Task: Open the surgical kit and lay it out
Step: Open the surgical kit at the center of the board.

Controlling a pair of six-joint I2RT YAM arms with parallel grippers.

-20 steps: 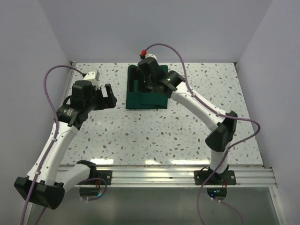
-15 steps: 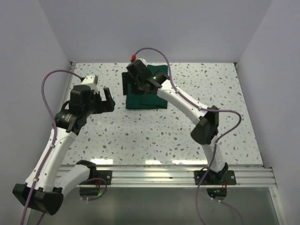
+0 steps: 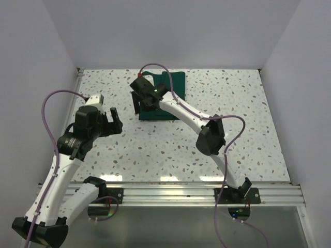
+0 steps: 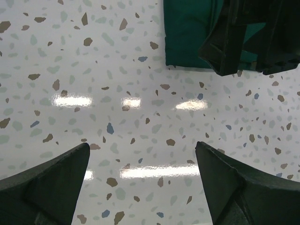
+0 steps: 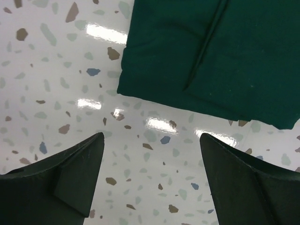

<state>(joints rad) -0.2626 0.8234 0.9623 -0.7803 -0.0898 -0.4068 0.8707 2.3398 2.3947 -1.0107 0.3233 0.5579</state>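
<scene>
The surgical kit [image 3: 175, 82] is a folded dark green cloth wrap lying at the far middle of the table. No tray or instruments show. My right gripper [image 3: 137, 103] hangs over the kit's left edge, open and empty. In the right wrist view the wrap [image 5: 225, 51] fills the upper right, its near-left corner just beyond my open right gripper [image 5: 152, 137]. My left gripper [image 3: 116, 121] is open and empty, left of the kit and nearer. In the left wrist view, beyond my open left gripper [image 4: 140, 146], the wrap [image 4: 187, 33] lies at the top edge with the right gripper's dark fingers [image 4: 243, 42] over it.
The speckled table [image 3: 155, 150] is walled at the back and on both sides. The right arm's links and purple cable [image 3: 181, 111] stretch over the kit's right half. A metal rail [image 3: 207, 194] runs along the near edge.
The right arm has lowered its gripper toward the wrap's left edge. The left gripper has drawn back a little toward the near side.
</scene>
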